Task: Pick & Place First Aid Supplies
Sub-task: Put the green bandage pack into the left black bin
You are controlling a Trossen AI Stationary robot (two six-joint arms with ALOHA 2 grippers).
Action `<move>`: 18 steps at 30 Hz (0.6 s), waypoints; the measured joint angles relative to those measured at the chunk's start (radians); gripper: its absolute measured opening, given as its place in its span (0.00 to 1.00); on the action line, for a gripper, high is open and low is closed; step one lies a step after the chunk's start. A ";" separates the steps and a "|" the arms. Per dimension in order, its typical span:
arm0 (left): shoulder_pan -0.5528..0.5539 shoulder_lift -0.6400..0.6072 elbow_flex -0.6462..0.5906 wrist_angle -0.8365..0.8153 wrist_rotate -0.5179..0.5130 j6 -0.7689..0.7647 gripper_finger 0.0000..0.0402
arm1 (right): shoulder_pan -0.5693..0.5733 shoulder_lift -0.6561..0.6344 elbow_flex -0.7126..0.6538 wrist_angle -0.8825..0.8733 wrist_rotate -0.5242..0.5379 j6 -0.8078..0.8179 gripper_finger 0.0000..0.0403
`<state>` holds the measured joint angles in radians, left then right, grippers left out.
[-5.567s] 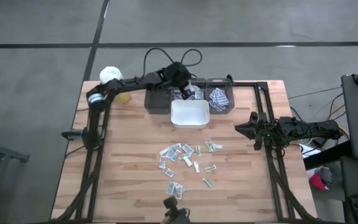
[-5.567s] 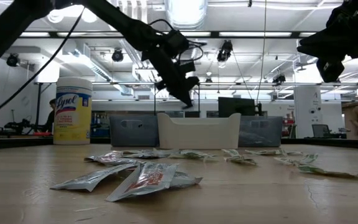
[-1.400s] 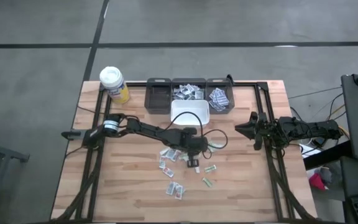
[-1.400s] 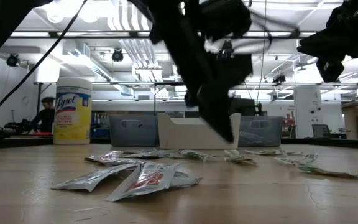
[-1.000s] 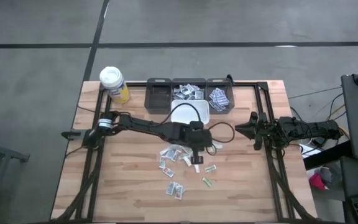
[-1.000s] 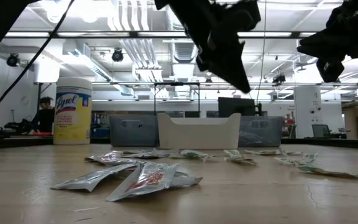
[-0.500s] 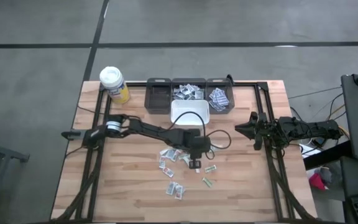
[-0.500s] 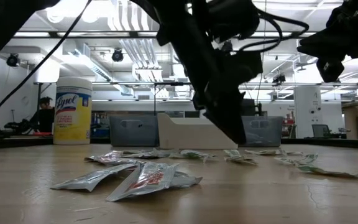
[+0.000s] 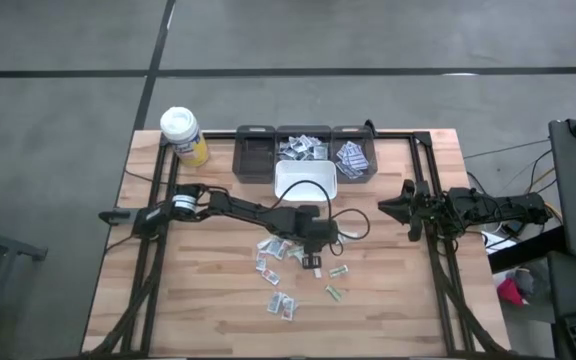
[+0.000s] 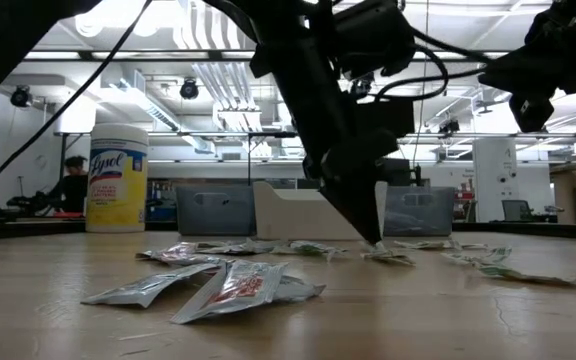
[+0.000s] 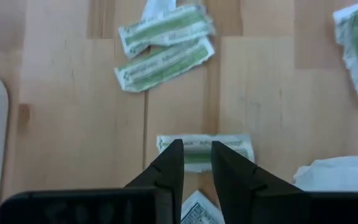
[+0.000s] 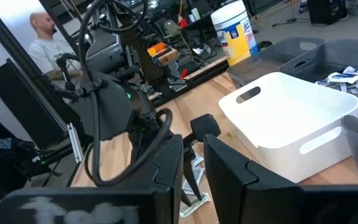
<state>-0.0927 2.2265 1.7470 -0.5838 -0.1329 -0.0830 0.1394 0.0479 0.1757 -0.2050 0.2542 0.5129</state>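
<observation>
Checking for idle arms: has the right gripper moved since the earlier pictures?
No. The right gripper sits at the same spot by the table's right edge as before.

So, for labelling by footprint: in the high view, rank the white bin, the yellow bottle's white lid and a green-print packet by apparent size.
1. white bin
2. white lid
3. green-print packet

Wood table (image 9: 198, 300): scattered packets (image 9: 280, 247), bins (image 9: 256, 156), white tub (image 9: 305, 181), bottle (image 9: 182, 134).

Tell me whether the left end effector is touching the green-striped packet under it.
Touching. In the left wrist view the left end effector has both fingertips pressed onto the green-striped packet, one each side of a narrow gap. The low view shows its tips down at table level.
</observation>
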 joint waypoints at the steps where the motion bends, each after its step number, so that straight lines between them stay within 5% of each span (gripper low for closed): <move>1: 0.000 0.000 0.000 -0.009 0.000 0.000 0.19 | 0.000 0.000 0.000 0.000 0.000 0.000 0.16; 7: 0.002 0.030 0.002 -0.011 0.014 -0.015 0.18 | 0.000 0.000 0.000 0.000 0.000 0.000 0.16; 18: 0.002 0.044 0.030 -0.027 0.042 -0.054 0.01 | 0.000 0.000 0.000 0.000 0.001 0.000 0.16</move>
<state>-0.0906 2.2704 1.7767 -0.6103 -0.0905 -0.1371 0.1391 0.0479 0.1757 -0.2050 0.2554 0.5133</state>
